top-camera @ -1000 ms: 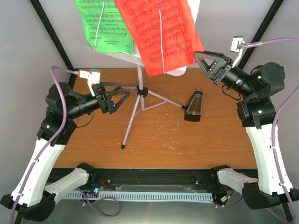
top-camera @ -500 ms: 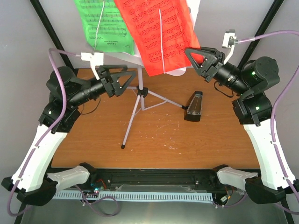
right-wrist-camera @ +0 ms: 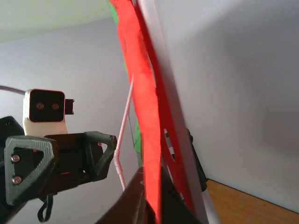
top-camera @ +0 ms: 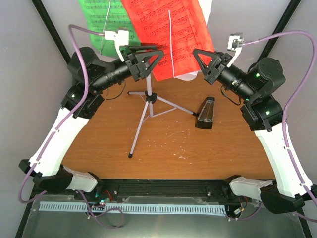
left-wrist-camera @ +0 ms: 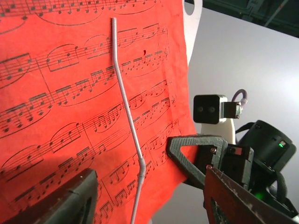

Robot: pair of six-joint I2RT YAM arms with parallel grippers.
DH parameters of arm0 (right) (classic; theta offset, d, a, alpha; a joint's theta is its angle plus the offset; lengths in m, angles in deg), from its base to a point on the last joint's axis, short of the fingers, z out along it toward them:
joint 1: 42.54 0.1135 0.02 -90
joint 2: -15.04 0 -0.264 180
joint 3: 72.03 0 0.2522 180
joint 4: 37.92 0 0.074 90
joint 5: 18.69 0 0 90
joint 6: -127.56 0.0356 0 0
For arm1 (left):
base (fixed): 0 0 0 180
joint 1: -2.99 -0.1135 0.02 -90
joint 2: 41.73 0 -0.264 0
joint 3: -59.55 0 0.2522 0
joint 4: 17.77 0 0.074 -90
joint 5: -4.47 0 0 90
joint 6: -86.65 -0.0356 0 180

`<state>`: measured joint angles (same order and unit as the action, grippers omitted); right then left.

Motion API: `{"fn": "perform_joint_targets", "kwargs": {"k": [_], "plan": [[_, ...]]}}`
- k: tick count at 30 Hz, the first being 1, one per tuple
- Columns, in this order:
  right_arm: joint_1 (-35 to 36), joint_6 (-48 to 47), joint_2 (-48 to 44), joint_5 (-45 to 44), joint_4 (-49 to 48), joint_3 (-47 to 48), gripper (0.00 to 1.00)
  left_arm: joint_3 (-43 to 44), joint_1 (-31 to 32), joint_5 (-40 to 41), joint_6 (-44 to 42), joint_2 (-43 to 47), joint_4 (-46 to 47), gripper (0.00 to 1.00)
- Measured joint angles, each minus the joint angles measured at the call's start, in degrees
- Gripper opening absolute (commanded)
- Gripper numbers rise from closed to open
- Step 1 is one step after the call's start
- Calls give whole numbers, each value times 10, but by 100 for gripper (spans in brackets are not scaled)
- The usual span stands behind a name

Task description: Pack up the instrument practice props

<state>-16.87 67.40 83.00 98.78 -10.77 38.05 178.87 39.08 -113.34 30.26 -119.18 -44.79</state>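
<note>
The music stand (top-camera: 148,99) stands on silver tripod legs at the table's back. A green sheet (top-camera: 106,27) and a red sheet (top-camera: 168,34) rest on its pale desk (top-camera: 205,10), each behind a thin white wire arm. My right gripper (top-camera: 204,60) is shut on the red sheet's lower right edge; in the right wrist view the sheet (right-wrist-camera: 142,93) runs between the fingers of that gripper (right-wrist-camera: 154,200). My left gripper (top-camera: 144,62) is open at the sheet's lower left, facing the sheet (left-wrist-camera: 70,93) with nothing in that gripper (left-wrist-camera: 149,205). The black metronome (top-camera: 205,113) stands on the table, right of the tripod.
Black frame posts (top-camera: 52,34) rise at both back corners. The wire arm (left-wrist-camera: 126,107) crosses the red sheet in front of my left gripper. Purple cables (top-camera: 277,37) loop from both wrists. The brown table (top-camera: 168,144) has grey walls behind it.
My left arm rose toward the stand's desk. My right gripper moved left onto the red sheet's edge. My left gripper moved up and right to the sheet's lower left.
</note>
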Motion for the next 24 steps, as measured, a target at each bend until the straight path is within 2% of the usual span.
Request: {"fn": "perform_joint_targets", "kwargs": {"k": [7, 14, 21, 24], "plan": [[3, -19, 0, -28, 9, 0, 3, 26, 16, 5, 1, -41, 8, 61], [3, -20, 0, -29, 8, 0, 3, 66, 16, 5, 1, -67, 9, 50], [3, -26, -1, -35, 10, 0, 3, 85, 16, 3, 2, -89, 14, 46], [3, -28, -1, -36, 10, 0, 3, 85, 16, 4, 2, -92, 14, 32]]}}
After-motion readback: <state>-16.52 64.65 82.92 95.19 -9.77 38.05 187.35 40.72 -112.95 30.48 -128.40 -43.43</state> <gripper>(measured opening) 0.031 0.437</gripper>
